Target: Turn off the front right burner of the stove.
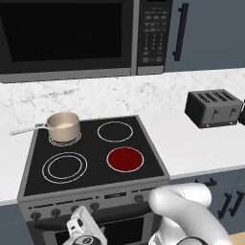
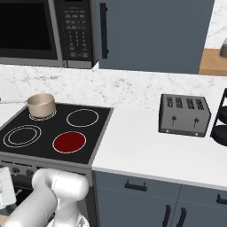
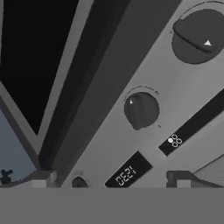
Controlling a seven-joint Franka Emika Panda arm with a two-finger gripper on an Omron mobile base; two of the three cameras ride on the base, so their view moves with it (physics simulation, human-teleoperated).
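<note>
Gripper (image 3: 107, 179) spread open just before grey steel stove front (image 3: 105, 144), near small dark round knob (image 3: 141, 110). Front right round burner (image 1: 125, 159) glowing deep red.

Glossy white rounded arm links (image 1: 189, 210), bulbous elbow shell. Dark ring at joint seam. White boxy hand (image 1: 85, 228) with dark camera housing. Small dark grey fingertips (image 3: 175, 177).

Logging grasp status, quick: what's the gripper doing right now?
Gripper: open, holding nothing, facing the stove knob.
</note>
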